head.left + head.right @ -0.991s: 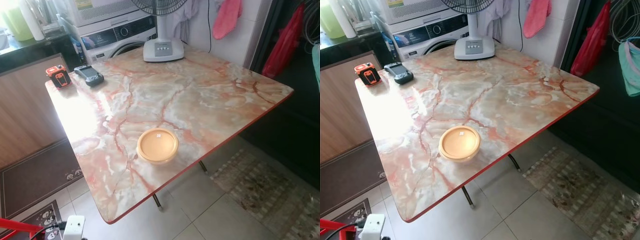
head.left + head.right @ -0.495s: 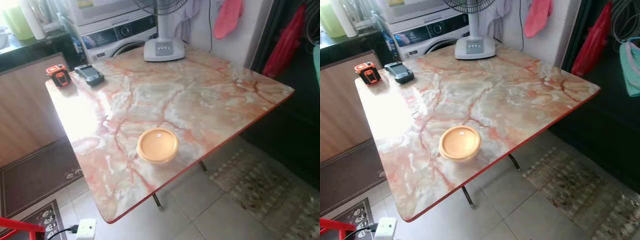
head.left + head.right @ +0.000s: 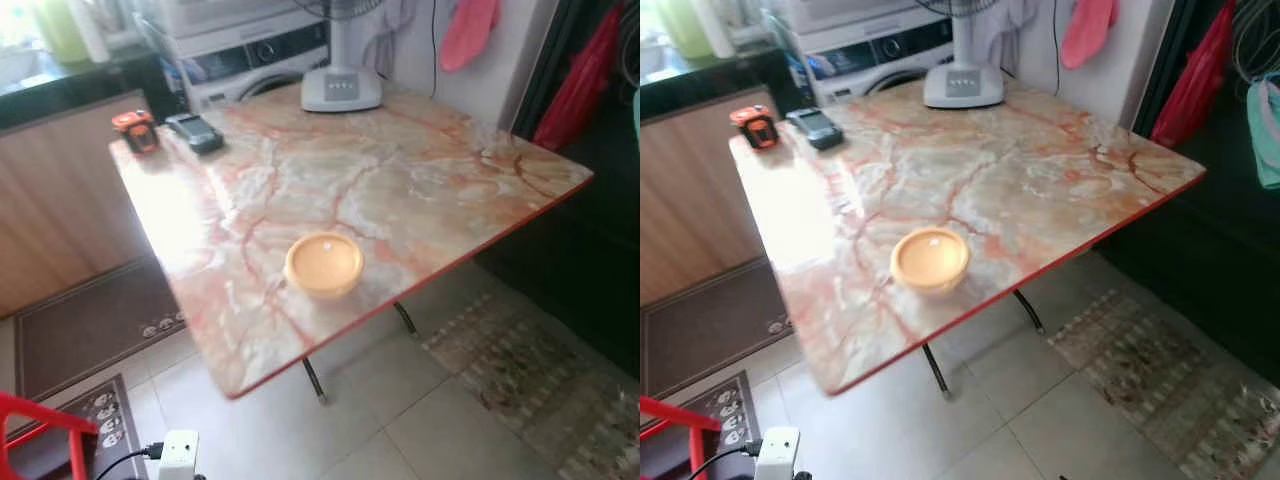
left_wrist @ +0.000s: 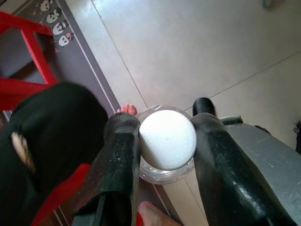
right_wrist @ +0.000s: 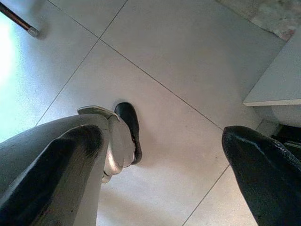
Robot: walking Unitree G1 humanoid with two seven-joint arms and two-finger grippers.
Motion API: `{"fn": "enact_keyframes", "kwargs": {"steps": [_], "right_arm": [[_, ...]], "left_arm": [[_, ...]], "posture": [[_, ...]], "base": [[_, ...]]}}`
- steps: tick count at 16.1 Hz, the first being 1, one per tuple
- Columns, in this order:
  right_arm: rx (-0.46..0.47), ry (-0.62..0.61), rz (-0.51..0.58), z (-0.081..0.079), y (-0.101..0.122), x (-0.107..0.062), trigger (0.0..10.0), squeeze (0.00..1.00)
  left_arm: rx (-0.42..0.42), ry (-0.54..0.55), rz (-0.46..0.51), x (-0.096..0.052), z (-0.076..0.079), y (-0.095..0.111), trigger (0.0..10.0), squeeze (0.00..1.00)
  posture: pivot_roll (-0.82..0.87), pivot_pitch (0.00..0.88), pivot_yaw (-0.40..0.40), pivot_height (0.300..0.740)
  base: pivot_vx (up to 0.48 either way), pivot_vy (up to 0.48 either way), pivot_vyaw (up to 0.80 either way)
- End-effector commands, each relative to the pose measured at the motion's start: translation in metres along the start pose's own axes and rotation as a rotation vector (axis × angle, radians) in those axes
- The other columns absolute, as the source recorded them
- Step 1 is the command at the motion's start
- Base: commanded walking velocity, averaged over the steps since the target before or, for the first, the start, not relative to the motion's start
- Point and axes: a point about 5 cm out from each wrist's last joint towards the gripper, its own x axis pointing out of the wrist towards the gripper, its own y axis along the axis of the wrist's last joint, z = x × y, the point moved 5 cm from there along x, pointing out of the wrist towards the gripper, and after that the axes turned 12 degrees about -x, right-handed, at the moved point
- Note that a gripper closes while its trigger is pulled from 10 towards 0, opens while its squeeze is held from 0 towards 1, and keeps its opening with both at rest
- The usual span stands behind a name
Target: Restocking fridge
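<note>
1. Ahead, in the head views, a square table with a glossy pink-and-orange marbled top and red edge stands on pale floor tiles. A round, shallow orange plastic container with a lid sits near the table's front edge. At the far corner lie a small orange-and-black device and, just beside it, a dark handheld gadget. The white base of a standing fan rests on the far side of the table, with a white front-loading washing machine behind it. A patterned mat lies on the floor to the right, and a white part of the robot's left gripper shows above the floor near a red frame.

2. Looking along the left gripper, its two black fingers are clamped on either side of a clear round jar with a white ribbed lid, held above the tiled floor. A person's bare toes show just beyond the jar.

3. Finally, the right gripper hangs over the floor tiles with its fingers spread wide apart and holding nothing; the robot's black foot shows below.
</note>
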Motion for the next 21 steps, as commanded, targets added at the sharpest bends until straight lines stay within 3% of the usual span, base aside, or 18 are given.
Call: {"fn": "enact_keyframes", "kwargs": {"steps": [1,9,13,15,21], "right_arm": [[-0.003,0.025,-0.027,-0.008,-0.01,-0.001,10.0,0.0],[-0.012,0.025,-0.018,-0.007,-0.008,-0.001,10.0,0.0],[-0.008,0.017,-0.024,-0.005,-0.009,-0.001,10.0,0.0],[-0.008,0.019,-0.028,-0.005,-0.01,-0.002,10.0,0.0],[-0.025,0.032,-0.032,-0.007,-0.01,-0.001,10.0,0.0]], "left_arm": [[-0.013,0.024,-0.016,-0.001,-0.008,-0.004,10.0,0.0],[-0.023,0.032,-0.008,0.0,-0.012,-0.003,10.0,0.0],[-0.012,0.024,-0.023,-0.001,-0.013,-0.006,10.0,0.0],[-0.003,0.013,-0.03,-0.001,-0.011,-0.007,10.0,0.0],[-0.011,0.023,-0.033,-0.002,-0.032,-0.006,10.0,0.0]], "posture": [[-0.08,0.0,0.082,0.74],[-0.08,0.0,0.072,0.74],[-0.09,0.0,0.077,0.74],[-0.09,0.0,0.078,0.74],[-0.08,0.0,0.077,0.74]], "base": [[-0.289,0.0,0.0],[-0.287,0.0,0.0],[0.0,0.0,0.0],[0.0,0.0,-0.65],[0.0,0.0,-0.8]]}}
